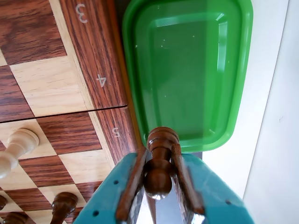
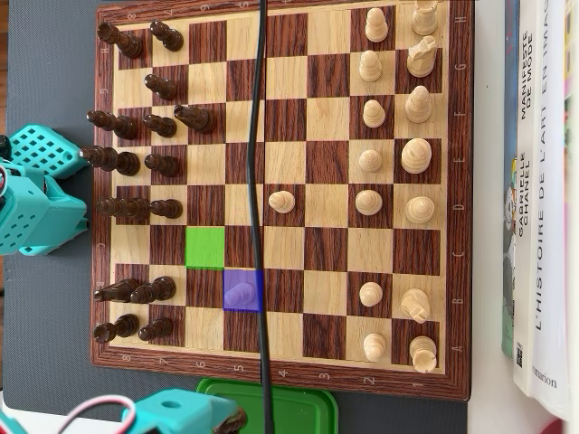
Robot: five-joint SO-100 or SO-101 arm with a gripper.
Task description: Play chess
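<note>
We see the tool point(image 1: 159, 186) clenched on 1 dark pawn point(image 1: 160, 161), held at 6 o'clock off the chessboard point(image 2: 280, 194), just above the green tray point(image 1: 187, 70), likely to discard a captured piece.

A dark brown pawn point(image 1: 159, 163) stands upright, clamped between the jaws, poised above the near rim of the green tray point(image 1: 187, 70).

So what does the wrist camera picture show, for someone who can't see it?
A teal tool holds a dark brown chess piece just above the edge of an empty green tray. To the left lies a wooden chessboard, with one pale piece and some dark ones near the bottom corner.
</note>
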